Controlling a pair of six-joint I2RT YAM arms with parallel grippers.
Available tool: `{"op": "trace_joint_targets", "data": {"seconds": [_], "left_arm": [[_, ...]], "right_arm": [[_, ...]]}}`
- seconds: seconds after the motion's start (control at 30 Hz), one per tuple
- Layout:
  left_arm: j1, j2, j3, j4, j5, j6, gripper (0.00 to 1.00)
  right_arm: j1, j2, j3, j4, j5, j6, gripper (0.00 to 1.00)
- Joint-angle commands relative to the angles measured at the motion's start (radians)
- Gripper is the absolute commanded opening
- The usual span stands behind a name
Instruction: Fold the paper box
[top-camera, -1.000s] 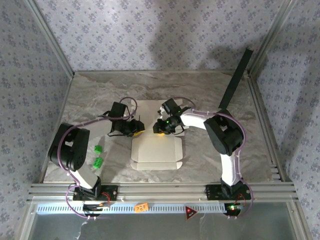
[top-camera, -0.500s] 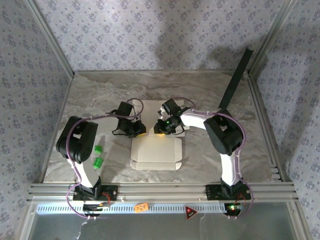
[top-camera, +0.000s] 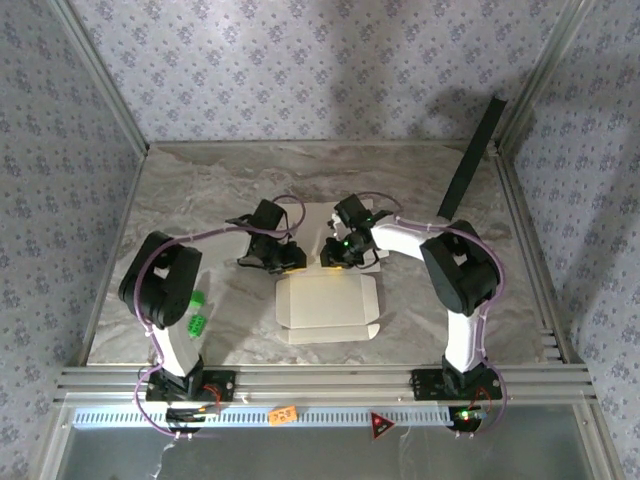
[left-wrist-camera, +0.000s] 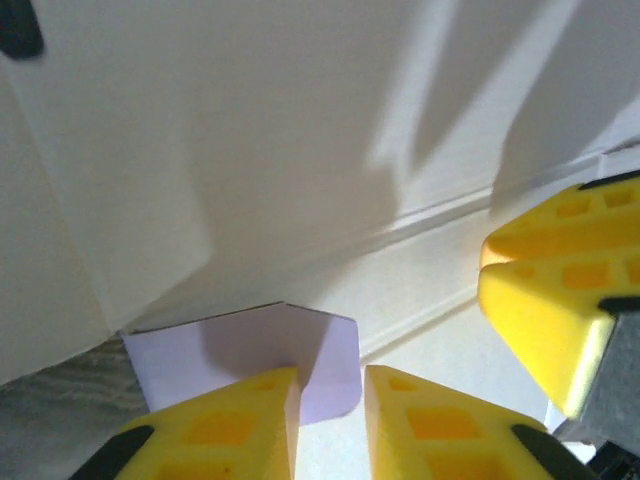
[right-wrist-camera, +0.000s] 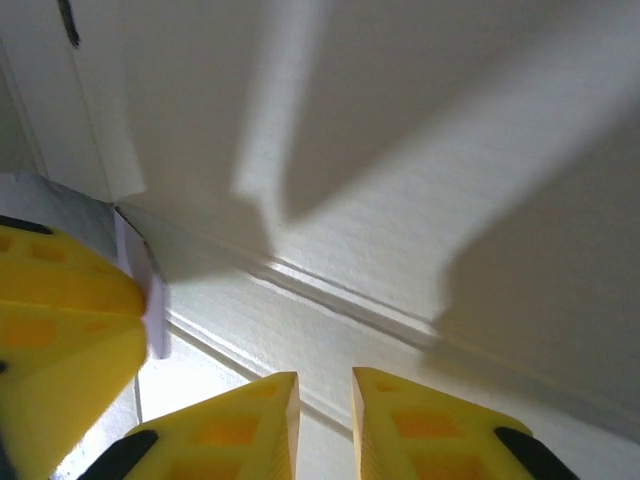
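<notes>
The paper box (top-camera: 326, 308) lies beige side up in the middle of the table, its far panel (left-wrist-camera: 300, 130) lying flat beyond a crease. Both grippers sit at that crease. My left gripper (top-camera: 287, 259) is at the left end of the crease; its yellow fingers (left-wrist-camera: 215, 425) stand narrowly open (left-wrist-camera: 328, 390), with a small lavender flap (left-wrist-camera: 240, 350) reaching into the gap, not pinched. My right gripper (top-camera: 336, 257) is close beside it, jaws slightly open (right-wrist-camera: 325, 390) over the creased cardboard (right-wrist-camera: 330, 300) with nothing between them. In each wrist view the other gripper's yellow finger shows at the side.
A long black panel (top-camera: 472, 160) leans against the back right corner. Two small green blocks (top-camera: 197, 311) lie near the left arm. Patterned walls and metal rails (top-camera: 320, 378) enclose the marble table.
My left gripper has moved right along the sheet's middle crease. The sheet has slid a little to the right and its far panel still lies flat. The right gripper shifted slightly right.
</notes>
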Motion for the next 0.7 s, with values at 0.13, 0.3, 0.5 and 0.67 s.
{"op": "trace_joint_targets", "data": {"seconds": [0.13, 0.3, 0.5, 0.67], "left_arm": [[0.081, -0.111, 0.141, -0.116, -0.071, 0.079, 0.38], [0.153, -0.066, 0.224, -0.127, -0.052, 0.098, 0.44], [0.213, 0.039, 0.352, -0.124, -0.058, 0.107, 0.54], [0.253, 0.167, 0.467, -0.125, -0.024, 0.085, 0.55]], "right_arm": [[-0.051, -0.050, 0.104, -0.067, -0.034, -0.044, 0.30], [-0.096, 0.046, 0.242, -0.076, -0.082, -0.061, 0.41], [-0.133, 0.212, 0.447, -0.054, -0.155, -0.032, 0.53], [-0.149, 0.347, 0.605, -0.059, -0.177, 0.008, 0.54]]}}
